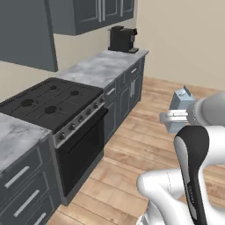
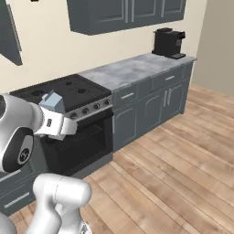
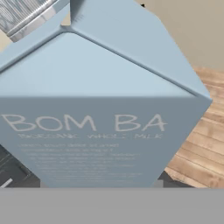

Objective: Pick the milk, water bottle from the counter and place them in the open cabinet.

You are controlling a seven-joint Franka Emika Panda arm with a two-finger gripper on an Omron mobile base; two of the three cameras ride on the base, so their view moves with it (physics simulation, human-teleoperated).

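Observation:
The milk (image 1: 179,102) is a pale blue-grey gabled carton held in the air over the wooden floor, in front of the stove. My gripper (image 1: 175,117) is shut on its lower part, and the carton (image 2: 52,101) sticks up above the white hand (image 2: 58,123). Up close, the carton (image 3: 100,100) shows the print "BOM BA whole milk" and hides my fingertips. A dark grey panel (image 1: 26,35) hanging at the upper left looks like an open wall cabinet door (image 2: 10,32). The water bottle and the island counter are out of view.
A black stove with an oven (image 1: 57,110) stands against the wall. To its right runs a marble wall worktop (image 1: 103,66) over dark drawers, with a black coffee machine (image 1: 122,39) at its far end. Closed wall cabinets (image 2: 128,13) hang above. Wooden floor (image 2: 173,173) lies open to the right.

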